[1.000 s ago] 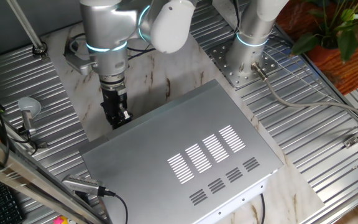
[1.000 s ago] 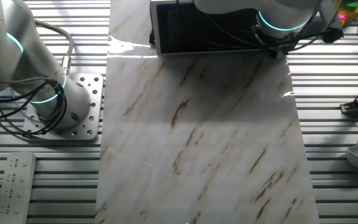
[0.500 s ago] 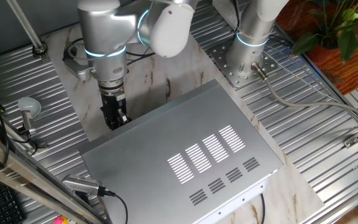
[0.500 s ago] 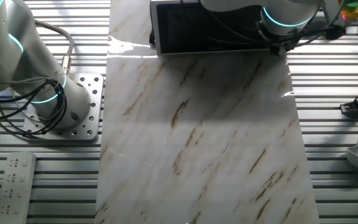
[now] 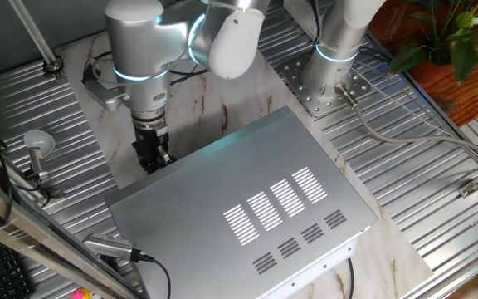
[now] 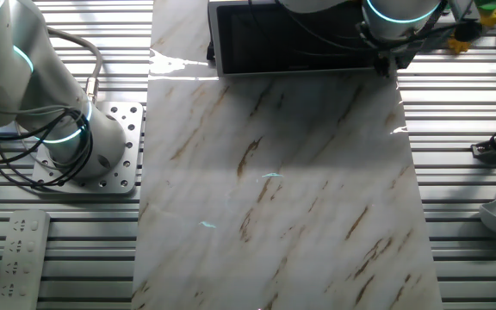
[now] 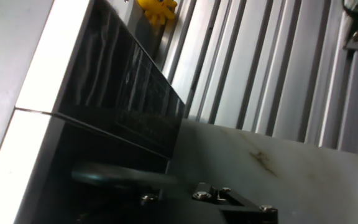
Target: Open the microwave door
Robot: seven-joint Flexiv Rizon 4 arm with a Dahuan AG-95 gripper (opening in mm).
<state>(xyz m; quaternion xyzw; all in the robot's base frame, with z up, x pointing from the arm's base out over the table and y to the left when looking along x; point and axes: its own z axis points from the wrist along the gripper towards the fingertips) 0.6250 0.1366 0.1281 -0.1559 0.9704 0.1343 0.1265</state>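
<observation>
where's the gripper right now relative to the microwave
In one fixed view the gripper hangs at the front left corner of the microwave; in the other fixed view that is the right end of the microwave door.

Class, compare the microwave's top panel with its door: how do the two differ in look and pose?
The microwave top panel is light silver-grey sheet metal; the microwave door is black and glassy. The top panel carries rows of ventilation slots; the door shows none. The top panel lies flat, facing up; the door stands upright on the front, where the gripper hangs. Both are flat rectangles.
</observation>
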